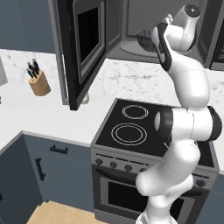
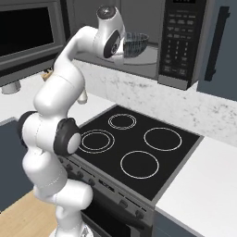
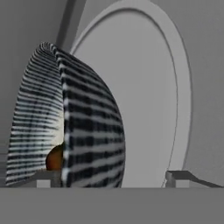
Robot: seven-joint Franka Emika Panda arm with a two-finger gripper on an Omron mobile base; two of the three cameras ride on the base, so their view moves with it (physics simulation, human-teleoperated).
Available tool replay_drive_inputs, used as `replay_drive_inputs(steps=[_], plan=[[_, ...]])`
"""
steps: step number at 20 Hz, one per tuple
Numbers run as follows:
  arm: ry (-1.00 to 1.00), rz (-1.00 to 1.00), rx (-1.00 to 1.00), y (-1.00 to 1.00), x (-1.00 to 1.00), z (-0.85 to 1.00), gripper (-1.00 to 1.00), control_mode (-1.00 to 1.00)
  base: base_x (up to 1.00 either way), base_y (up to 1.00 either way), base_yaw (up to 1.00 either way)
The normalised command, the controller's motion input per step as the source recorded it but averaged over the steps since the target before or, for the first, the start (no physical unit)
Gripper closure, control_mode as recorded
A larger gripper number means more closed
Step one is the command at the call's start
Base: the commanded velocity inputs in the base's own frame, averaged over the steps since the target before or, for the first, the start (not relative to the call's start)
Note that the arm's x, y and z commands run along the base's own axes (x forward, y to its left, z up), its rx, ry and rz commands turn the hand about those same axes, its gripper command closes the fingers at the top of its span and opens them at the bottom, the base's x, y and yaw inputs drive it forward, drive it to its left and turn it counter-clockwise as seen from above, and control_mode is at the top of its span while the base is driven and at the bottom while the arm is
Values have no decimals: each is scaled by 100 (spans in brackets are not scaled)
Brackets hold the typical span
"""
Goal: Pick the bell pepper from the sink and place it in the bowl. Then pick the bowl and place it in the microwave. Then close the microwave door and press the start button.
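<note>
The microwave [image 1: 131,19] hangs above the stove with its microwave door [image 1: 83,48] swung wide open to the left. The speckled dark bowl [image 2: 136,42] is inside the cavity over the round turntable [image 3: 148,78]; I cannot tell if it rests on it. In the hand view the bowl [image 3: 87,122] stands edge-on, with the orange-red bell pepper [image 3: 54,158] inside it. My gripper [image 3: 111,177] is open. Its fingers straddle the bowl's wall: one is inside by the pepper, and the other stands well clear of the outside. The sink is out of view.
The microwave's keypad panel [image 2: 178,37] sits to the right of the cavity. Below lies the black cooktop [image 1: 131,127] with the oven's knobs [image 1: 113,164] along its front. A wooden knife block [image 1: 39,83] stands on the white counter [image 1: 35,113] at the left.
</note>
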Motion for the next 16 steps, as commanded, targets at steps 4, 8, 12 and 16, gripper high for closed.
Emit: replay_drive_inputs(steps=[4, 8, 12, 16], plan=[[-26, 0, 1, 3, -27, 0, -100, -100, 0, 0, 0], [-25, 0, 3, 9, -55, 6, -100, -100, 0, 0, 0], [-14, 2, 9, 15, -94, 22, -100, -100, 0, 0, 0], [-17, 3, 7, 14, -100, 16, -100, -100, 0, 0, 0]])
